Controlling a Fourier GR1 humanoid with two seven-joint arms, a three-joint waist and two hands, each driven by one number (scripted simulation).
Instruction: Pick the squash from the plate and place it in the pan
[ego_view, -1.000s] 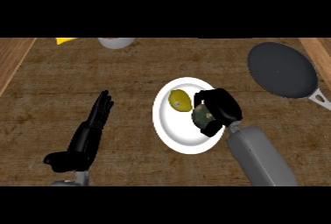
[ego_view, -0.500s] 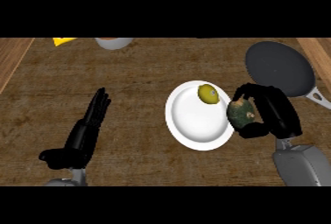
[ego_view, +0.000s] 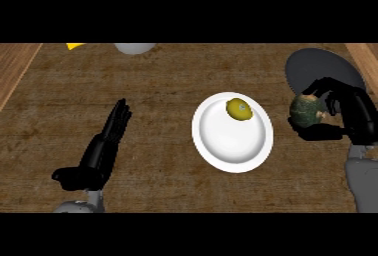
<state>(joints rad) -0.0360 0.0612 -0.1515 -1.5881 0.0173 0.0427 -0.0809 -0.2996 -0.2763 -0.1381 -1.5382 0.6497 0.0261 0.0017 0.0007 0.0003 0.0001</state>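
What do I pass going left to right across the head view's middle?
Left hand → plate → squash held in right hand.

This was a kitchen, shown by a brown wood-grained table (ego_view: 162, 75) that carried cooking and eating ware: a white plate (ego_view: 232, 145) with a small yellow food item (ego_view: 238, 109) on it and a dark round pan (ego_view: 321, 67) near the right edge.
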